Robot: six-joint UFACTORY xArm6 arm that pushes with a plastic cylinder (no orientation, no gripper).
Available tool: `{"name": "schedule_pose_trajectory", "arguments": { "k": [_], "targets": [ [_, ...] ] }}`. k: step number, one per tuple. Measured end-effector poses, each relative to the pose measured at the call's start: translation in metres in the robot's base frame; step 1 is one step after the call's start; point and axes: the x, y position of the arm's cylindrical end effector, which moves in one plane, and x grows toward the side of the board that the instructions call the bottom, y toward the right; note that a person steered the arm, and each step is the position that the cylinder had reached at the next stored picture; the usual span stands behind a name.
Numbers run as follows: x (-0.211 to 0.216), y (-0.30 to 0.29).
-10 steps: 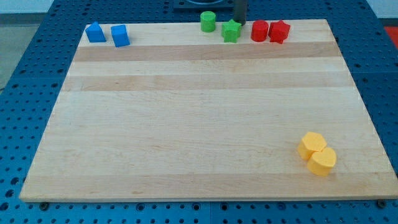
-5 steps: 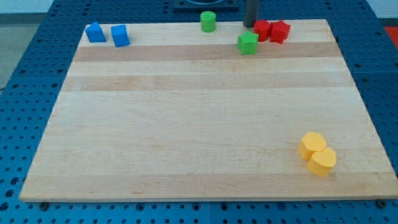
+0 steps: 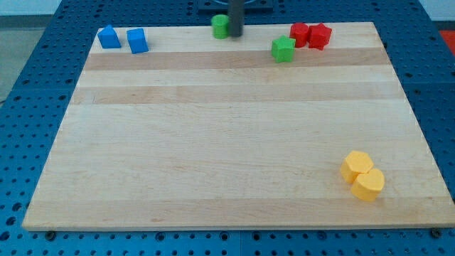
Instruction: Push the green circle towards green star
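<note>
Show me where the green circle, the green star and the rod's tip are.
green circle (image 3: 220, 26), camera view, its visible left side.
green star (image 3: 283, 49), camera view, middle of its top face.
my tip (image 3: 235, 34), camera view, rod's very end, against the circle's right side.
</note>
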Motion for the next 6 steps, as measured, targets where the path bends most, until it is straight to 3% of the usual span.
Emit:
{"name": "schedule_pose_trajectory", "arguments": {
  "k": [1,2,3,4,6],
  "targets": [
    [0.053,-0.023],
    [0.038,-0.036],
    [-0.009,-0.084],
    [-0.042,-0.095],
    [-0.042,-0.077]
  ]
}}
